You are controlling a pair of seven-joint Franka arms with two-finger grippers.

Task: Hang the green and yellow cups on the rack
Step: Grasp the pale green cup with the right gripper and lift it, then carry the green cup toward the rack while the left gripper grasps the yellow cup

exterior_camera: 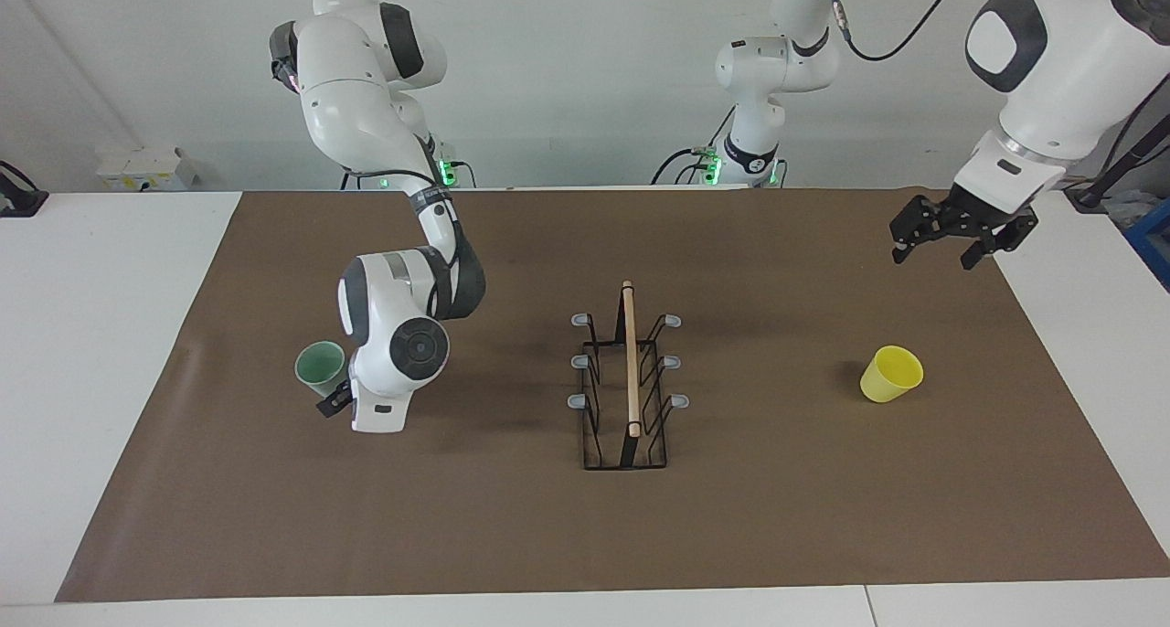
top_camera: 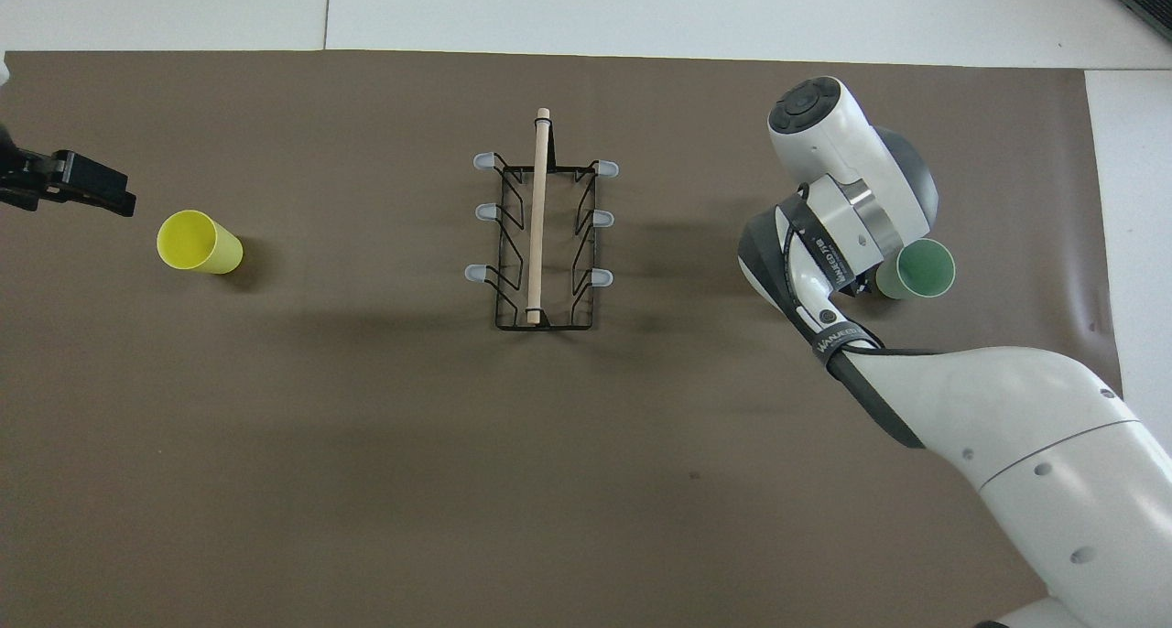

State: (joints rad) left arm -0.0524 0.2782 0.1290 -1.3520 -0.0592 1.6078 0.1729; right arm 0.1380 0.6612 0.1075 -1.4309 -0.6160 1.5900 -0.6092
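Observation:
The rack [exterior_camera: 629, 380] stands in the middle of the brown mat, with its wooden rod on top and its grey-tipped prongs bare; it also shows in the overhead view [top_camera: 540, 234]. The pale green cup [exterior_camera: 320, 366] stands upright toward the right arm's end, also in the overhead view [top_camera: 923, 269]. My right gripper [exterior_camera: 335, 398] is low, right beside the green cup, and the hand hides most of it. The yellow cup [exterior_camera: 891, 374] stands upright toward the left arm's end [top_camera: 197, 242]. My left gripper [exterior_camera: 946, 243] hangs open and empty, up over the mat's edge at that end.
The brown mat [exterior_camera: 585, 536] covers most of the white table. A small white box [exterior_camera: 146, 167] sits on the table off the mat, near the right arm's base. The right arm's wrist [top_camera: 824, 243] hangs over the mat between the rack and the green cup.

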